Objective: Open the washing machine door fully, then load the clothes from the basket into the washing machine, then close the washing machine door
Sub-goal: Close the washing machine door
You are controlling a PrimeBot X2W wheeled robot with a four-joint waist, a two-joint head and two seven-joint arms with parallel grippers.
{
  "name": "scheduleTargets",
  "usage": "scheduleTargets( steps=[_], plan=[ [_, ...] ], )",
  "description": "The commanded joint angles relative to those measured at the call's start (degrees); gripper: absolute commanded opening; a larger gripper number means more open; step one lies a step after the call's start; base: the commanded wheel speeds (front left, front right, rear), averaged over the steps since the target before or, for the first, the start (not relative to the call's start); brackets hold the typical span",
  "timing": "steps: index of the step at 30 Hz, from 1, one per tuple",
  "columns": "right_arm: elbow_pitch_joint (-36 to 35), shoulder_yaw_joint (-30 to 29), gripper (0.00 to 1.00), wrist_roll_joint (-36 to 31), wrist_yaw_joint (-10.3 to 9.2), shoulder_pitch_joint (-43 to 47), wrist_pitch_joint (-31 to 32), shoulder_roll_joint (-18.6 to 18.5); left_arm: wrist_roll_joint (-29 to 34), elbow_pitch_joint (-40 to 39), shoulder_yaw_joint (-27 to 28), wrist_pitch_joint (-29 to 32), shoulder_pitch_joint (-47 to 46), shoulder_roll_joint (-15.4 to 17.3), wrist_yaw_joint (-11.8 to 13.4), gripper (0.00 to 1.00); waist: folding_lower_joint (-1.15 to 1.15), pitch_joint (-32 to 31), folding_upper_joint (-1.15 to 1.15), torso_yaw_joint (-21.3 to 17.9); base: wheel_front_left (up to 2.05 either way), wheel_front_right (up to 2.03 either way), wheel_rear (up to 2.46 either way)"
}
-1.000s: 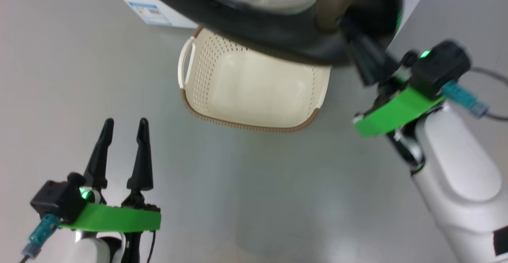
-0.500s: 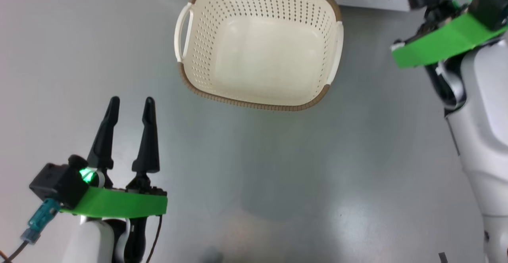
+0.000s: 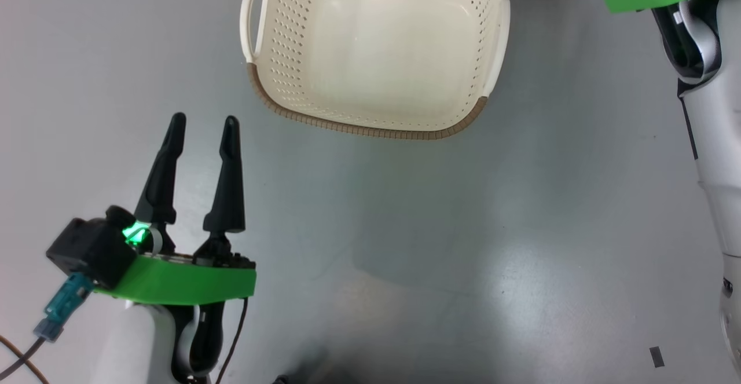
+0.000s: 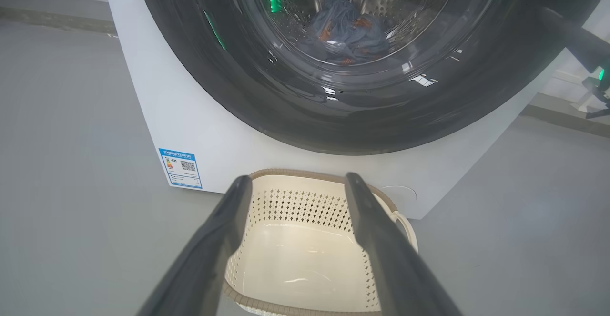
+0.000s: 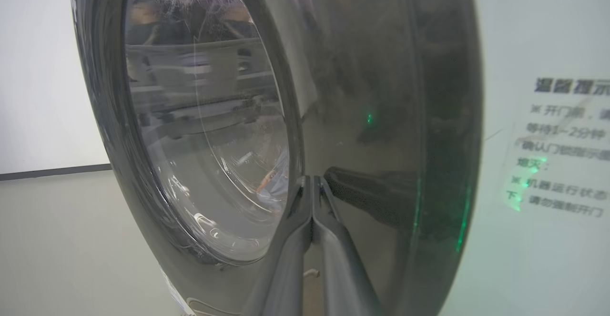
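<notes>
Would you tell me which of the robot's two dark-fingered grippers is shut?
The right gripper, its long dark fingers pressed together near the glossy black round washing machine door; the left gripper holds its fingers apart before the cream perforated plastic basket.

- The washing machine door (image 5: 381, 116) is seen at a steep angle, glossy black with small green glints.
- Its bulging glass window (image 5: 205, 130) sits in the door's left part, with a scrap of blue-orange clothes (image 5: 275, 178) showing at its right edge.
- The right gripper (image 5: 312, 181) rises from below the door, fingers pressed together, tips at the black ring.
- Right of the door is the white washing machine (image 5: 524, 30) with a printed notice (image 5: 562, 149).
</notes>
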Motion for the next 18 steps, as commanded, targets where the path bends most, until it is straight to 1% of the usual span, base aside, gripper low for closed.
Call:
scheduleTargets(
  steps=[1,5,10,18],
  plan=[
    [-0.7,-0.7,0.00,0.3,-0.49,-1.3,-0.2,0.2,-0.2,-1.6,1.7,-0.4,-0.2,1.5,-0.1,1.00,0.00,0.2,0.00,0.0,0.00,0.00,0.00],
    [-0.1,-0.9,0.00,0.5,-0.49,-2.0,-0.2,0.2,-0.2,-1.5,1.8,-0.4,-0.3,1.5,-0.1,1.00,0.00,0.4,0.00,-0.2,0.00,0.00,0.00],
    [-0.2,-0.6,0.00,0.4,-0.49,-0.5,-0.2,0.8,-0.5,-1.7,1.9,-0.4,-0.4,1.5,-0.1,1.00,0.00,-0.1,0.00,-0.7,0.00,0.00,0.00],
    [-0.5,2.5,0.00,2.6,-0.49,3.1,-0.2,0.7,0.0,-1.2,2.5,-0.4,-0.3,1.5,-0.1,1.00,0.00,-1.9,0.00,-1.4,0.00,0.00,0.00]
  ],
)
